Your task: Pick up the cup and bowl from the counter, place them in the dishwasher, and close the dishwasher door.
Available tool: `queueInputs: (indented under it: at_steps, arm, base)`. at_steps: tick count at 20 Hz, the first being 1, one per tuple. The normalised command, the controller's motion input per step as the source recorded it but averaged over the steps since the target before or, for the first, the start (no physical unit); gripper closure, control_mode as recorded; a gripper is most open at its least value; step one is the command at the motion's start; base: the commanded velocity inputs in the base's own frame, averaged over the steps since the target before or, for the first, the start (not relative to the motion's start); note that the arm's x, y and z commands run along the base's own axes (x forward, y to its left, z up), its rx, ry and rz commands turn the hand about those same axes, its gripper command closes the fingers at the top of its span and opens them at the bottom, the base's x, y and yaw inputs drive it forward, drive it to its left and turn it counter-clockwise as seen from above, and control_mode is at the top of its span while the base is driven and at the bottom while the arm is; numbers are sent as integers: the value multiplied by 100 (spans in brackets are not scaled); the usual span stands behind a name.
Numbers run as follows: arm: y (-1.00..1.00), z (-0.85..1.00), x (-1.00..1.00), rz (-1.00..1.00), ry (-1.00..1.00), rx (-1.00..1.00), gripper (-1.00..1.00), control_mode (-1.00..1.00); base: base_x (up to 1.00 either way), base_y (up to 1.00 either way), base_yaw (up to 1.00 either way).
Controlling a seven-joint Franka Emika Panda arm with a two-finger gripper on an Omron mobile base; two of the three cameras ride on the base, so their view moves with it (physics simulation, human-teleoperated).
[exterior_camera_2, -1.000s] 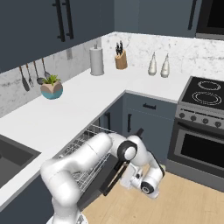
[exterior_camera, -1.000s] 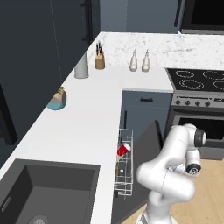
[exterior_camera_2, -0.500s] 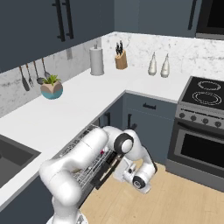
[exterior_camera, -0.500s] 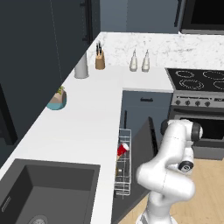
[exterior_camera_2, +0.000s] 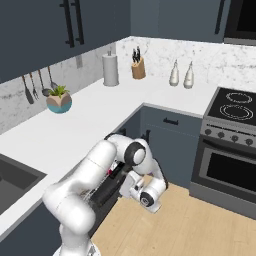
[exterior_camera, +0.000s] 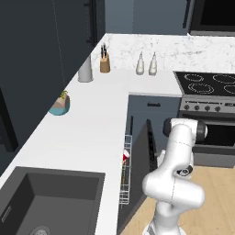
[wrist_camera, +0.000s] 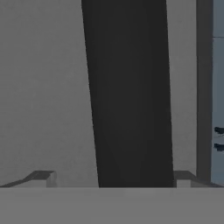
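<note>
The claw [wrist_camera: 113,181] is facing the dark bar handle [wrist_camera: 129,94] of the dishwasher door [exterior_camera: 146,156] at very close range. In the hand view its two fingertips [wrist_camera: 41,178] are standing spread, one on each side of the handle; whether the pads are touching the bar cannot be told.

To the claw's left, beyond the door panel, the white wire rack [exterior_camera: 125,176] is sitting inside the dishwasher [exterior_camera: 133,183], and the cup [exterior_camera: 126,157] is showing red in it. The bowl cannot be made out. The door is standing steeply raised, nearly upright but not yet flush with the cabinet fronts. Above the claw, the counter [exterior_camera: 87,128] is carrying only non-task items.

Judged stage: the closing push on the door is under way.

Hazards:
- The rack appears to be projecting slightly past the opening. If so, the door is likely to jam against it and jolt the cup.
- Spread fingers straddling the bar are at risk of hooking it, dragging the door back open on retreat.
- An off-centre push is liable to slide the claw off the panel toward the oven [exterior_camera_2: 227,170] on the right.
</note>
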Motion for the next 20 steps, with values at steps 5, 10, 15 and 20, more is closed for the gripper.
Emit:
queueInputs:
  at_steps: [5, 10, 15, 20]
  arm:
    - [100, 32, 21, -2, -1, -14, -100, -100]
    - [100, 7, 25, -2, -6, -23, -100, -100]
    - [100, 0, 31, -3, -3, -30, -100, -100]
    - [100, 0, 38, -3, 1, -20, -100, -100]
  base:
    - [0, 0, 0]
    - [0, 0, 0]
    - [0, 0, 0]
    - [0, 0, 0]
